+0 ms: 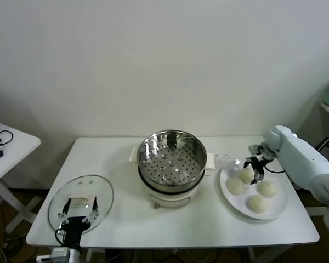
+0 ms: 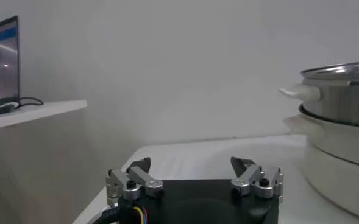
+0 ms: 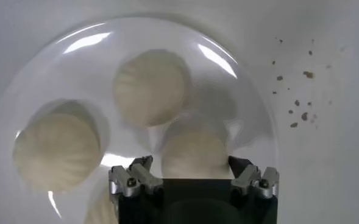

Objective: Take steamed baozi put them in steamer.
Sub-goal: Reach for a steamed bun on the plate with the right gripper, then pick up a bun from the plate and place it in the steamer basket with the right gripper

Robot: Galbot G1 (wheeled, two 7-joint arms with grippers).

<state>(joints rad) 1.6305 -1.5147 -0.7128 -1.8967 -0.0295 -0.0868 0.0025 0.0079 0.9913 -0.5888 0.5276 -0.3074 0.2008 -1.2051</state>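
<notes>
Several off-white steamed baozi lie on a white plate [image 1: 280, 206] at the table's right: one at the back [image 1: 245, 175], one at the left [image 1: 236, 187], and others [image 1: 267, 188] nearer me. My right gripper [image 1: 256, 169] hangs open just over the back one. In the right wrist view that bun [image 3: 191, 152] sits between the spread jaws of the right gripper [image 3: 190, 163], with neither pad visibly pressing it. The shiny steamer [image 1: 171, 156] stands empty at the table's centre. My left gripper [image 1: 80, 207] is parked open at the front left.
A round glass lid [image 1: 60, 200] lies flat under the left gripper. The steamer rests on a cream cooker base [image 1: 170, 196]. A white side table [image 1: 11, 148] stands off to the left. Crumbs dot the table [image 3: 298, 109] beside the plate [image 3: 228, 79].
</notes>
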